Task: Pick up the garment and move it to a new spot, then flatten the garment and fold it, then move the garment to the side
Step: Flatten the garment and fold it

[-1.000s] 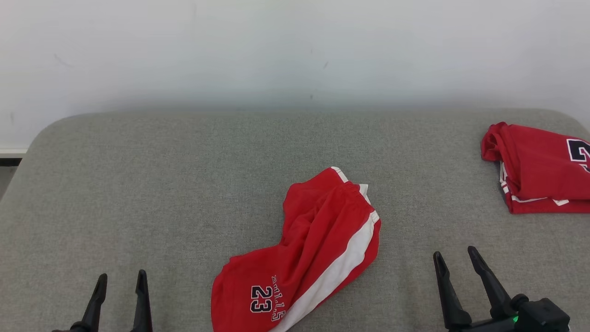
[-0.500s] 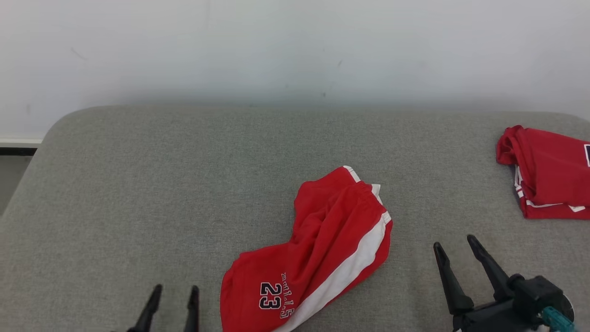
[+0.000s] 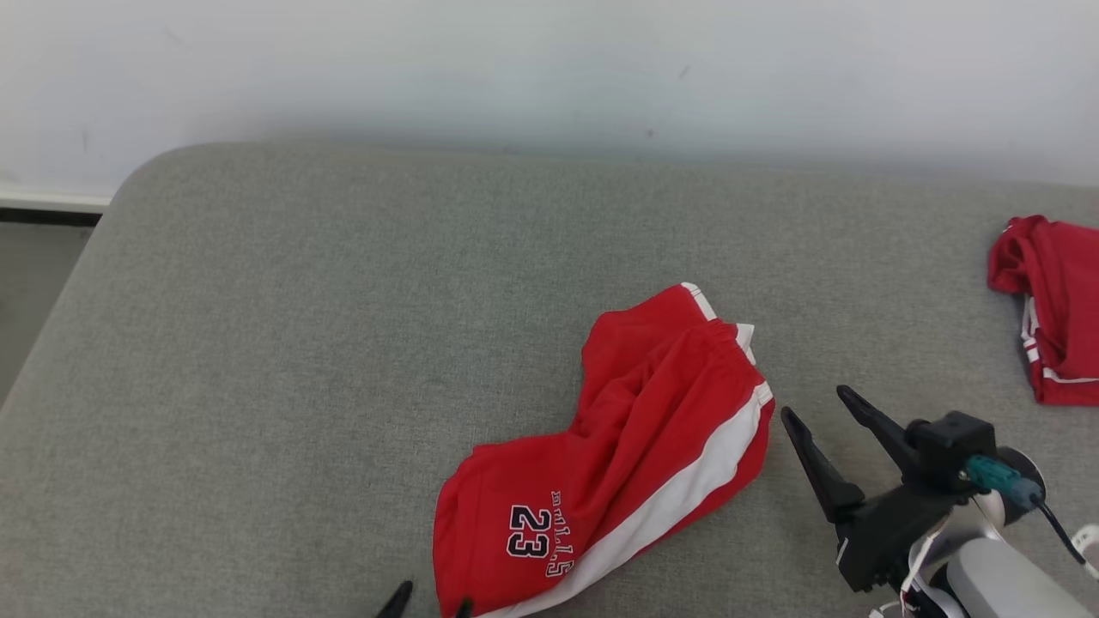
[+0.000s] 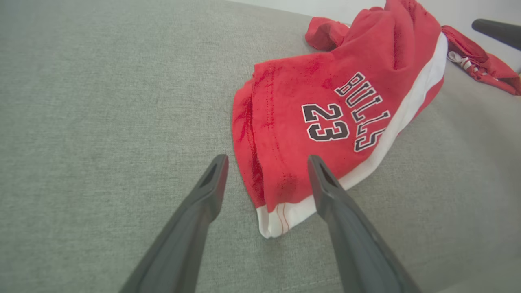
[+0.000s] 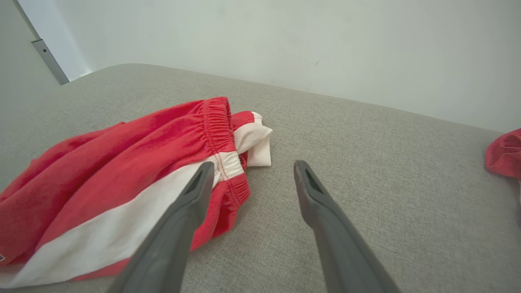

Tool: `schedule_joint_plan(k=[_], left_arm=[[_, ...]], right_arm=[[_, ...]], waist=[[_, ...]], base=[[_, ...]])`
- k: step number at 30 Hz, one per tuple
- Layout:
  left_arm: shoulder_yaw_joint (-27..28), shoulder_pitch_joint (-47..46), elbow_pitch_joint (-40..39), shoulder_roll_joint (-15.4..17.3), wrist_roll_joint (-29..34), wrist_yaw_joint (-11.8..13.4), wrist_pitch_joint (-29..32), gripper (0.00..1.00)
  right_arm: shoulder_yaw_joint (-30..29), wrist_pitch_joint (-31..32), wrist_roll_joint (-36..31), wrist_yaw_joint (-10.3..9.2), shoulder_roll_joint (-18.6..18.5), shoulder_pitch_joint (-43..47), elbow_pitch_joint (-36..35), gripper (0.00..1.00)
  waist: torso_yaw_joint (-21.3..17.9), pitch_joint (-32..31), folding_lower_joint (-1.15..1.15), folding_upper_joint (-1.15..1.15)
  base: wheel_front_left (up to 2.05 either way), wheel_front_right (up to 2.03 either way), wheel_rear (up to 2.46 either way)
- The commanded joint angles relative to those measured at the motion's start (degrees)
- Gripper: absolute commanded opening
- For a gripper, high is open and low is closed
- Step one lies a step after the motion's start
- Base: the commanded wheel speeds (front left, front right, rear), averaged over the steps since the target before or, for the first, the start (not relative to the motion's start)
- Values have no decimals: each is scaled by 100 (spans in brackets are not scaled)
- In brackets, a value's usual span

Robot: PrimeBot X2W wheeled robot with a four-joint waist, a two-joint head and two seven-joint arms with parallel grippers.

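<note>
Both claws have moved in on the red shorts (image 3: pixel 635 446) on the grey worktop (image 3: pixel 300 343): the left claw (image 4: pixel 266 158), spread wide, frames their near hem corner. The right claw (image 5: pixel 252 163), equally open and empty, hovers just beside the waistband; another red garment (image 3: pixel 1056 309) lies well beyond it.

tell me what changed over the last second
The left gripper moved in to the hem corner of the red shorts, the right gripper toward their waistband; both open, nothing grasped. The head camera shifted. Shorts and the other red garment lie unmoved.
</note>
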Motion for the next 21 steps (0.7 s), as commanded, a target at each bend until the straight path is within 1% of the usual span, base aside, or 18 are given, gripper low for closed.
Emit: schedule_joint_plan(k=[1,8,15,17,18,21], left_arm=[[-103,-85,96,44,-71,8,1,100],[-672,-293,502,132,-256,7,1,100],[-853,-470,663,149,-426,7,1,100],[-890,-535,714,128,-451,7,1,100],[-890,-535,714,128,-451,7,1,100],[-985,-661,781,86,-472,7,1,100]], right_arm=[[155,19,85,2,-91,-156,67,100],[1319,195,692,2,-516,-906,323,100],[2260,299,1392,2,-944,-1528,370,100],[2503,349,1689,2,-1013,-1665,339,100],[2503,349,1689,2,-1013,-1665,339,100],[2876,404,2059,2,-1165,-1880,280,100]], waist=[[74,125,0,0],[135,288,0,0],[249,383,0,0],[281,400,0,0],[281,400,0,0],[333,425,0,0]], base=[[0,0,0],[0,0,0],[0,0,0],[0,0,0],[0,0,0],[0,0,0]])
